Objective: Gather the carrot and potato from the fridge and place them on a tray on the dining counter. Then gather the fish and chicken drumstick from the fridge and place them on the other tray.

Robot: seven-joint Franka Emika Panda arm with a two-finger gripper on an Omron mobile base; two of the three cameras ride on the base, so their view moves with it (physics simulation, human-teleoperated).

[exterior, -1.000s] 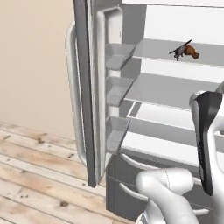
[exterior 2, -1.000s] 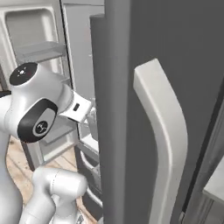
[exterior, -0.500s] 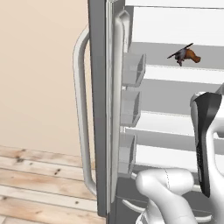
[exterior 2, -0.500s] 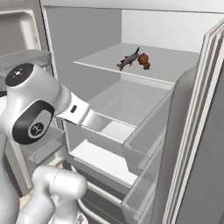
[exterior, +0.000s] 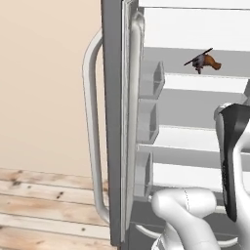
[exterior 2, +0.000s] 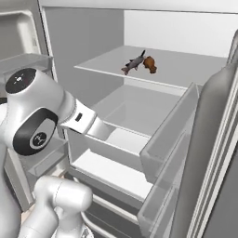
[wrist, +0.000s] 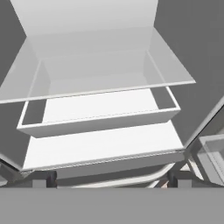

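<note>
here the fridge (exterior 2: 139, 116) stands open, its doors swung out to either side. on the upper glass shelf (exterior 2: 186, 69) lie the fish (exterior 2: 133, 63) and the chicken drumstick (exterior 2: 149, 64), touching or just beside each other, the fish toward the left in the right base view. in the left base view the same pair, fish (exterior: 197, 59) and chicken drumstick (exterior: 211, 62), sits on that shelf past the edge-on left door (exterior: 114, 122) with its long handle (exterior: 93, 132) and door bins (exterior: 151, 80). the gripper (wrist: 111, 177) has its fingers spread wide apart with nothing between them, the two dark fingertips (wrist: 51, 176) low in the hand view. it faces a lower glass shelf (wrist: 98, 76) and the white drawer (wrist: 100, 113) beneath it. carrot and potato cannot be made out.
</note>
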